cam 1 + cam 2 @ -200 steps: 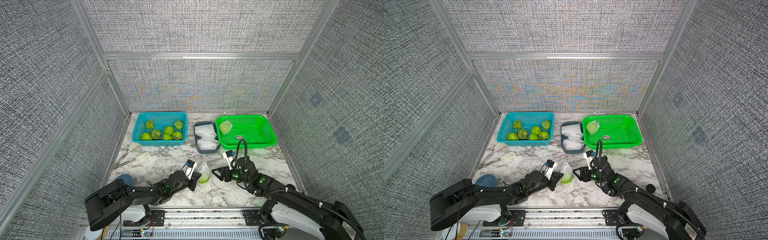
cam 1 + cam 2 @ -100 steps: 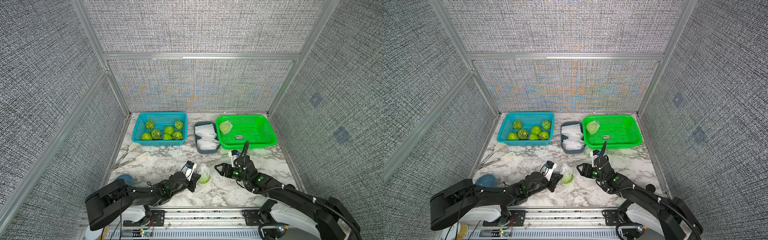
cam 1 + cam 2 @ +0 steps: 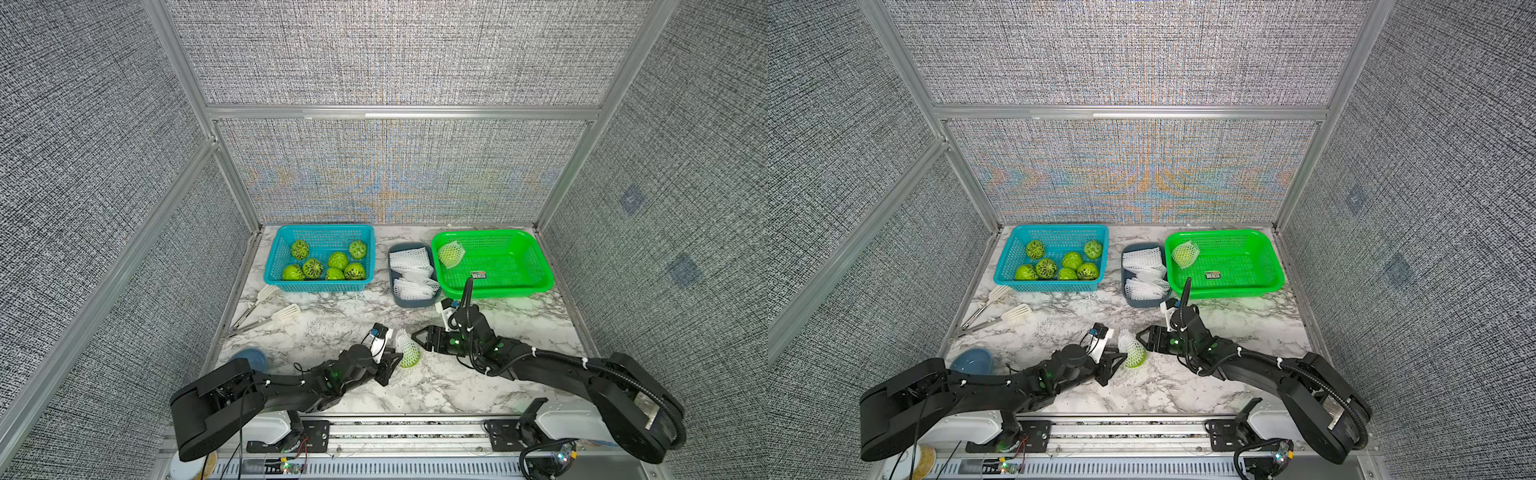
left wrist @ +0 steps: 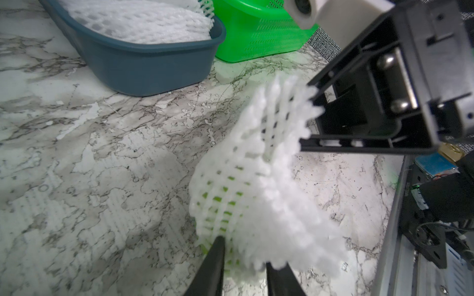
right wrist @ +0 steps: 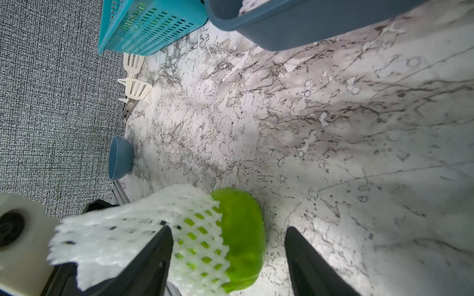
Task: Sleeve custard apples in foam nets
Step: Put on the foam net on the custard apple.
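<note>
Though its print is illegible, a sticker (image 3: 478,274) marks the green basket (image 3: 511,291)

Marble-pattern tabletop (image 3: 332,324), white with grey veining, walled on three sides.

Along far edge, left to right: teal mesh basket (image 3: 320,286), grey-blue tub (image 3: 415,302), green mesh basket (image 3: 515,293). Tub just beside green basket, clear gap to teal one.

In front of teal basket, near left wall: white slotted tongs (image 3: 266,316), lying flat, heads apart.

Closer to front-left corner: small blue bowl (image 3: 249,358).

Mid-front, on bare marble: single custard apple (image 3: 409,361), upper part inside foam net (image 3: 403,341), lower green part exposed and touching the surface.
</note>
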